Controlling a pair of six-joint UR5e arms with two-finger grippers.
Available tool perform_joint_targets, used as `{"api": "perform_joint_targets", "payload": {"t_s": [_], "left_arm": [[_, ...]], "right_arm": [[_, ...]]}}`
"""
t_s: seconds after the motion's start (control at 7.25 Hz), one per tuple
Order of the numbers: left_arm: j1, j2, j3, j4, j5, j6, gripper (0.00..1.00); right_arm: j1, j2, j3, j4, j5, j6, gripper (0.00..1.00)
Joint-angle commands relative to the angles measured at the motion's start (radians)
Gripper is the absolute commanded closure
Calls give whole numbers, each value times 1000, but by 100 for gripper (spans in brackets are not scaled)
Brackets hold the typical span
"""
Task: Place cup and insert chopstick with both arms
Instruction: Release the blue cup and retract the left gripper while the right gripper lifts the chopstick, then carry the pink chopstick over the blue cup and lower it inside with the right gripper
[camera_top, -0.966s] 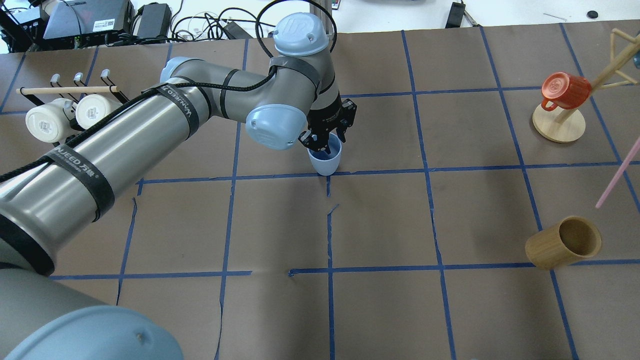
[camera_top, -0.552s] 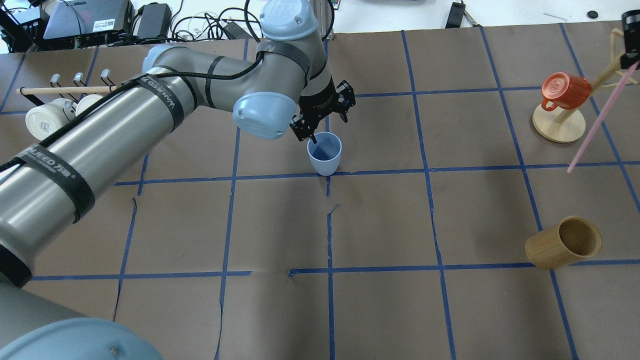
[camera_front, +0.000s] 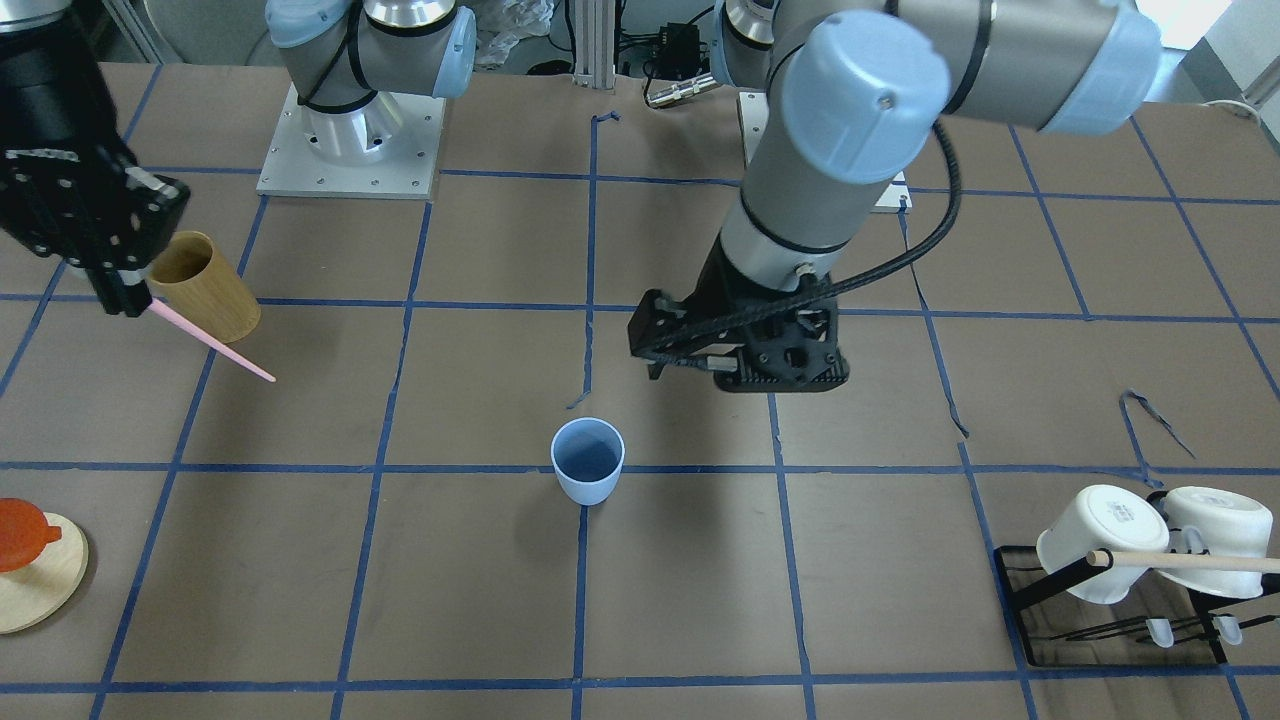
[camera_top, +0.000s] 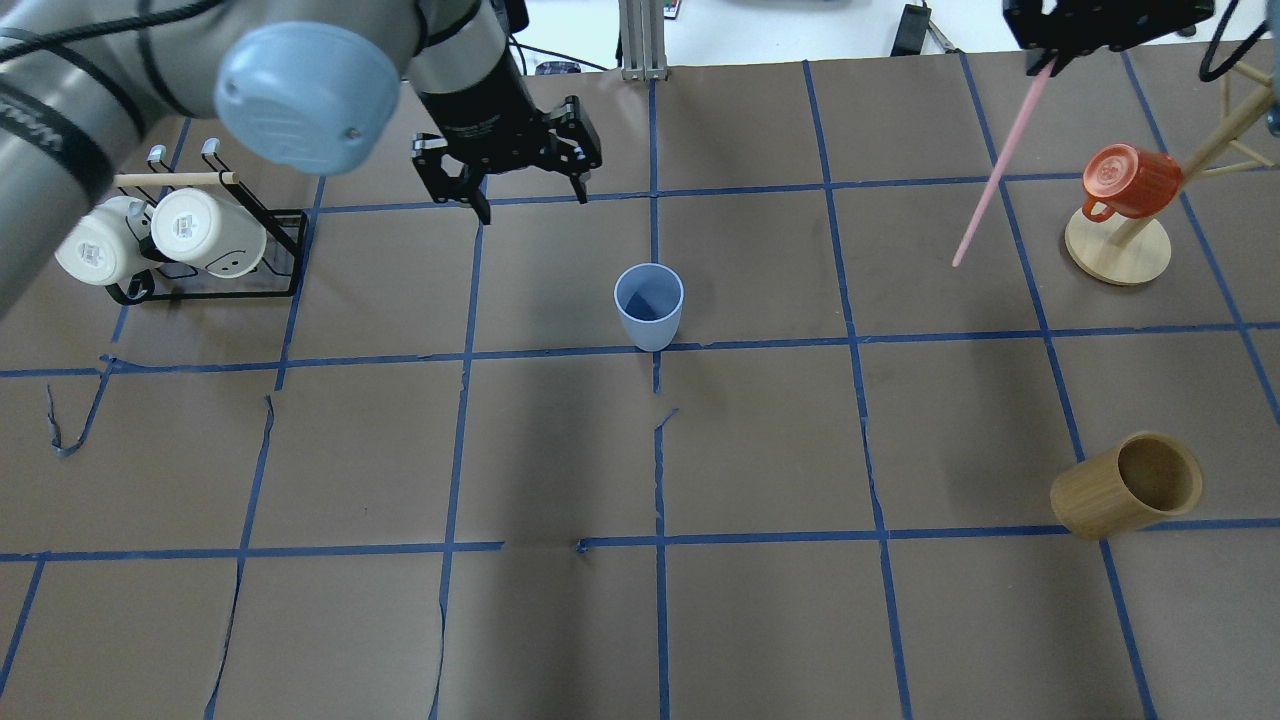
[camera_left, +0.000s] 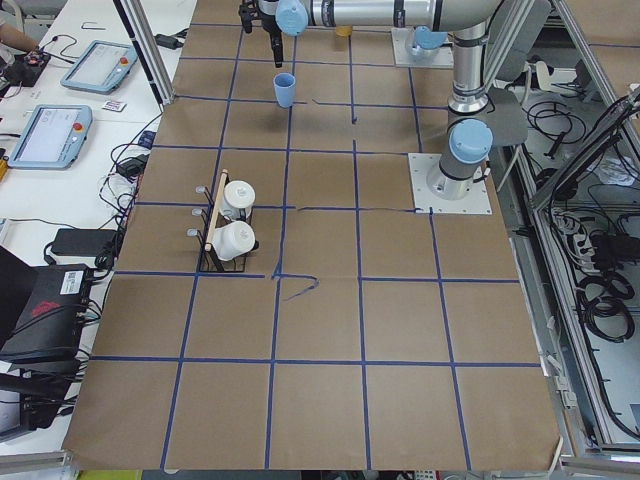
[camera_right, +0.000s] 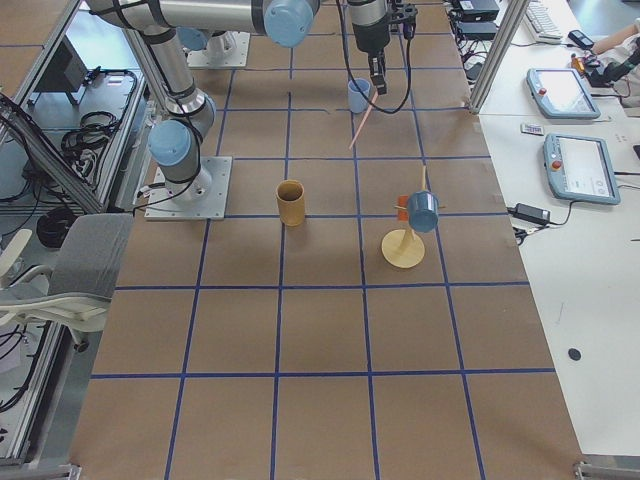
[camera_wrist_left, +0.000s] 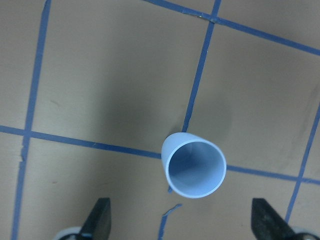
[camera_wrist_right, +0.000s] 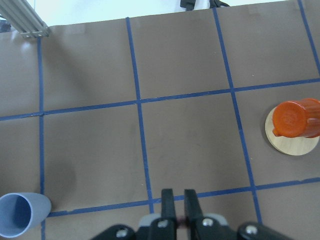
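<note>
The pale-blue cup (camera_top: 649, 305) stands upright and alone on the brown table, also seen in the front view (camera_front: 587, 460) and the left wrist view (camera_wrist_left: 194, 165). My left gripper (camera_top: 530, 200) is open and empty, raised above the table, behind and to the left of the cup. My right gripper (camera_top: 1048, 62) is shut on the top of the pale-pink chopstick (camera_top: 995, 170), which hangs slanted in the air, far right of the cup. The front view shows this gripper (camera_front: 125, 300) and stick (camera_front: 210, 343).
A tan wooden holder (camera_top: 1125, 487) stands at the near right. An orange mug hangs on a wooden mug tree (camera_top: 1118, 250) at the far right. A black rack with white mugs (camera_top: 160, 235) sits at the far left.
My left gripper has let go of the cup, risen and moved back to the left. My right gripper has carried the chopstick in from the right edge, toward the table's middle.
</note>
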Motion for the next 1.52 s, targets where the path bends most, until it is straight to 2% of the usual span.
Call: {"api": "perform_joint_targets", "payload": {"t_s": [0.0, 0.14, 0.28, 0.41, 0.55, 0.69, 1.1, 1.38], "left_arm": [[88, 133, -11, -168, 18, 162, 0], [119, 178, -14, -218, 62, 160, 0], [131, 205, -55, -220, 147, 168, 0], [133, 241, -130, -190, 163, 192, 0], [130, 264, -181, -91, 173, 189, 0], [128, 285, -201, -73, 174, 188, 0], [127, 292, -196, -49, 162, 144, 0], [134, 295, -201, -36, 162, 128, 0]], "right_arm": [[145, 2, 1, -80, -27, 110, 100], [202, 13, -1, -105, -28, 141, 100], [248, 27, 1, -148, -34, 187, 100], [297, 47, 1, -210, -77, 212, 100], [349, 73, 1, -263, -117, 220, 100], [389, 97, 1, -316, -166, 221, 100], [453, 125, 4, -379, -166, 318, 100], [463, 125, 5, -378, -169, 351, 100]]}}
